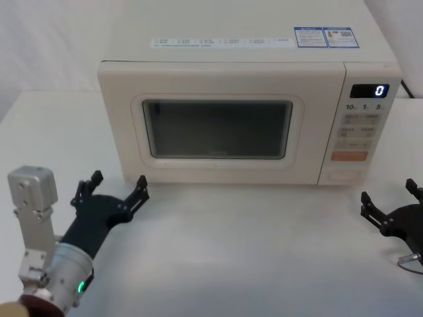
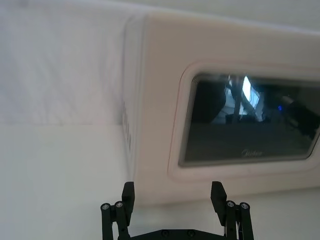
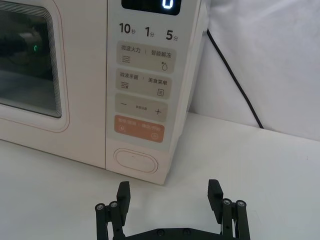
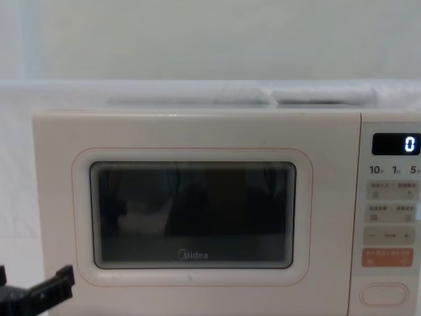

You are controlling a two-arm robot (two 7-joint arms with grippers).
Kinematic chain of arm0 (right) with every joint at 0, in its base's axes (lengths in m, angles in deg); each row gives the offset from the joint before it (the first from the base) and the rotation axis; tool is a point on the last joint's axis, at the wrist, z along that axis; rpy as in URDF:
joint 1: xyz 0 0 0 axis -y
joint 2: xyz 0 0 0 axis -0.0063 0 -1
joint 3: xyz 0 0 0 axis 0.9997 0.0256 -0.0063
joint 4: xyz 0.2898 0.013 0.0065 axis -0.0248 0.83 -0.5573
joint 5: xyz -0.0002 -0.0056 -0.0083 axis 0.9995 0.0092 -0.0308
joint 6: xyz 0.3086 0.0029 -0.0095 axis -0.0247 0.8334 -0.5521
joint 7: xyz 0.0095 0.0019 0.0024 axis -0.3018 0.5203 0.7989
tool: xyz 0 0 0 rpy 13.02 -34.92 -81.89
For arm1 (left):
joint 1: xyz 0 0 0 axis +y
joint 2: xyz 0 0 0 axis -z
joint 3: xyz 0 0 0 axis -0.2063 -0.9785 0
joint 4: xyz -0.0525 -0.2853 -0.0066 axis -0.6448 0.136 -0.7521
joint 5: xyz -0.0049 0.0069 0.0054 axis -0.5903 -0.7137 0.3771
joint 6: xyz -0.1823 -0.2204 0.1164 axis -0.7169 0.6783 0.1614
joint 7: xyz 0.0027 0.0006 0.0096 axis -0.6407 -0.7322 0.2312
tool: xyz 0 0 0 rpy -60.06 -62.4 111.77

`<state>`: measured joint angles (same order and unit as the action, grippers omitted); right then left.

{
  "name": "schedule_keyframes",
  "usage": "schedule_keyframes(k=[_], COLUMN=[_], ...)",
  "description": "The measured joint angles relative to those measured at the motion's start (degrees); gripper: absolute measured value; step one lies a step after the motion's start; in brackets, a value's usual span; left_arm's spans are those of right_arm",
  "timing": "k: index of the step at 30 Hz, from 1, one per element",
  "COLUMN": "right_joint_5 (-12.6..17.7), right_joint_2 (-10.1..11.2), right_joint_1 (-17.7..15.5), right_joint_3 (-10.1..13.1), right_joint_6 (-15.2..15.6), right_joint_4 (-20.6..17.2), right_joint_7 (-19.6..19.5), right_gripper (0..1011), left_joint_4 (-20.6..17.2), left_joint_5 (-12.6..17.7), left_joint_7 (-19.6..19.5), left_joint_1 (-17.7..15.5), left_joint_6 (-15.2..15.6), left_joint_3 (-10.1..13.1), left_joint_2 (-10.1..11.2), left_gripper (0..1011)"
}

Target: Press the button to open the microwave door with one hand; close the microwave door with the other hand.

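The cream microwave door (image 1: 218, 125) with its dark window is closed flush with the body; it also shows as the microwave door (image 4: 191, 217) and the microwave door (image 2: 240, 125). The pill-shaped button (image 1: 344, 176) sits at the bottom of the control panel, under the orange key; the button (image 3: 136, 160) and the button (image 4: 383, 293) are untouched. My left gripper (image 1: 119, 187) is open above the table in front of the microwave's lower left corner, seen as the left gripper (image 2: 172, 197). My right gripper (image 1: 390, 196) hangs open at the right, just short of the button, as the right gripper (image 3: 169, 194).
The microwave stands on a white table (image 1: 251, 244). A black power cable (image 3: 235, 80) runs down behind the microwave's right side. The display (image 1: 370, 90) reads 0. White wall or cloth lies behind.
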<state>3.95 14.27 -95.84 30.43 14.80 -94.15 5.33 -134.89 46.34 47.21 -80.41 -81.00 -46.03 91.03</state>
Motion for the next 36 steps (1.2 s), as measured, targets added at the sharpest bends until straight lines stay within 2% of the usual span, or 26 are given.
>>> schedule_keyframes(k=[12, 36], right_joint_5=[0.0, 0.0], right_joint_2=[0.0, 0.0], right_joint_1=[0.0, 0.0], right_joint_3=[0.0, 0.0], right_joint_6=[0.0, 0.0], right_joint_4=[0.0, 0.0], right_joint_7=[0.0, 0.0], right_gripper=[1002, 1002], left_joint_4=[2.5, 2.9], left_joint_5=[0.5, 1.2], left_joint_7=[-0.1, 0.1], left_joint_1=[0.5, 0.4], left_joint_6=[-0.4, -0.4], left_joint_3=[0.0, 0.0], left_joint_2=[-0.8, -1.1], left_gripper=[1001, 1001])
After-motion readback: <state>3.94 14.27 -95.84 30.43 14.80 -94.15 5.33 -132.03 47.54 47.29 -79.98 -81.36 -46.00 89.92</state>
